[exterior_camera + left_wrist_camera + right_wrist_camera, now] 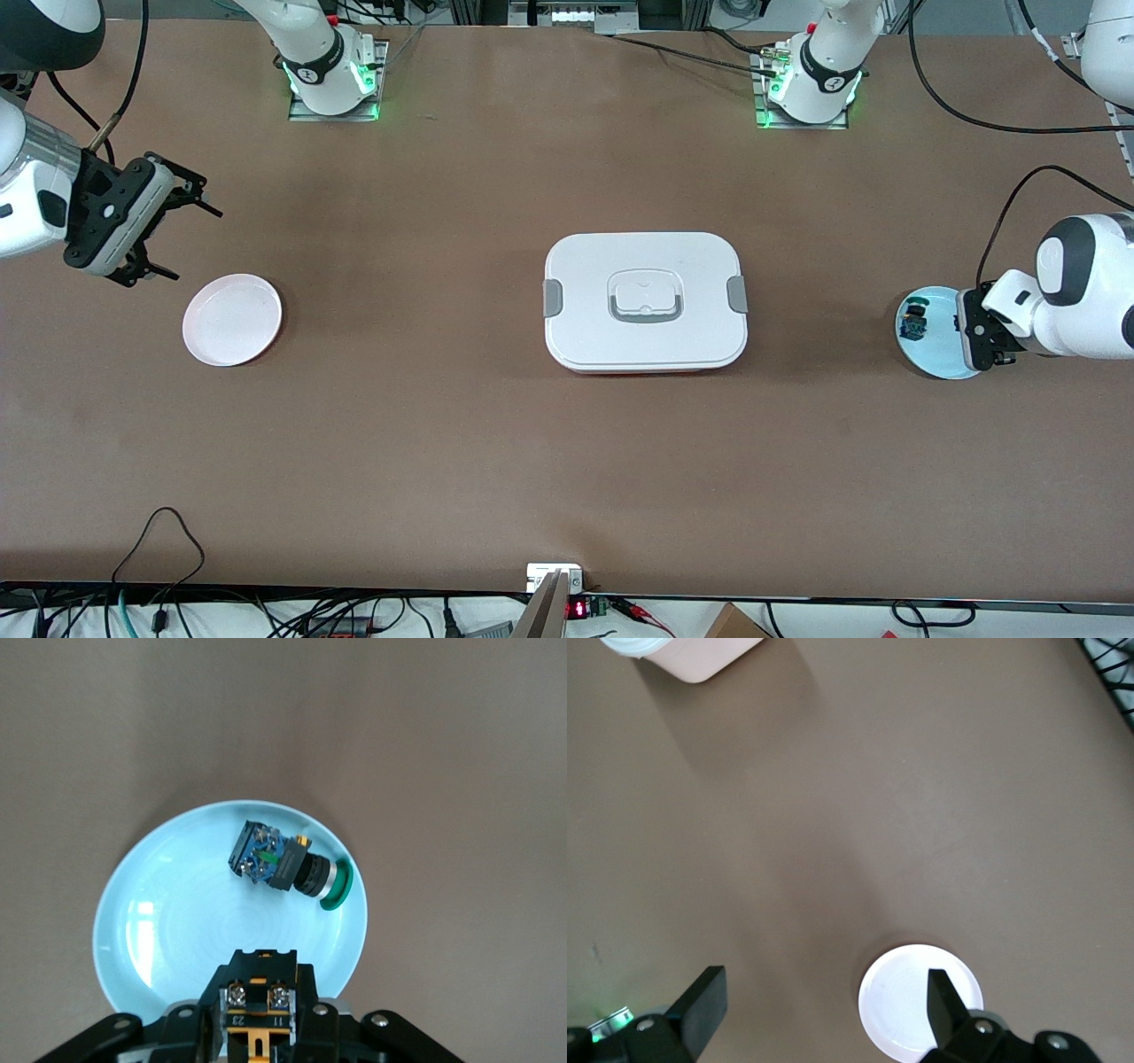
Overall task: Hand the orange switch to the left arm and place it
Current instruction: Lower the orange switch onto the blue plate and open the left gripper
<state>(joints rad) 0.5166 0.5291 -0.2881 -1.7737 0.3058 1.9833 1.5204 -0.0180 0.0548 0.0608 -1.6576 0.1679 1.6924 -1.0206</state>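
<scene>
My left gripper (982, 341) hangs low over the light blue plate (941, 356) at the left arm's end of the table. In the left wrist view it (257, 1032) is shut on the orange switch (257, 992), a black block with two screws and an orange middle, held just above the plate (177, 912). My right gripper (173, 237) is open and empty, up in the air beside the white plate (232, 319); its fingers (700, 1001) stand wide apart. The white lidded box (645, 301) sits mid-table between the two plates.
A dark switch with teal-green parts (288, 864) lies on its side on the blue plate, also seen in the front view (912, 323). The white plate (908, 1001) is bare. A corner of the box (682, 656) shows in the right wrist view.
</scene>
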